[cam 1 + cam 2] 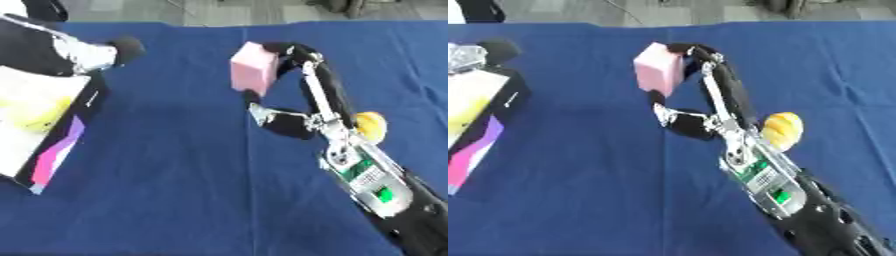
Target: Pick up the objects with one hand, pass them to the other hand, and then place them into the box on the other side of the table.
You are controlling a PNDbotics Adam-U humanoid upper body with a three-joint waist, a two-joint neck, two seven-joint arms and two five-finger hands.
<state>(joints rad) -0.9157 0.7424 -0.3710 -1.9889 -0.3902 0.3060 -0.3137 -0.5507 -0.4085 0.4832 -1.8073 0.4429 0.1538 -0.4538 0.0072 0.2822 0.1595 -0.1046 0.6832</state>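
A pink block (254, 72) is held above the blue table, pinched between the fingers and thumb of my right hand (293, 107). The right arm comes in from the lower right. A yellow-orange rounded object (783, 129) lies on the cloth just right of that arm. My left hand (122, 49) is at the upper left, over the far corner of the box (51, 152); its fingers look dark and bunched, and I cannot make out their pose. The box stands at the left edge, with a white inside and a yellow object (37, 114) in it.
The blue cloth (175, 190) covers the whole table. A grey floor shows beyond the far edge. The box has a black wall with a pink and purple patch facing the middle.
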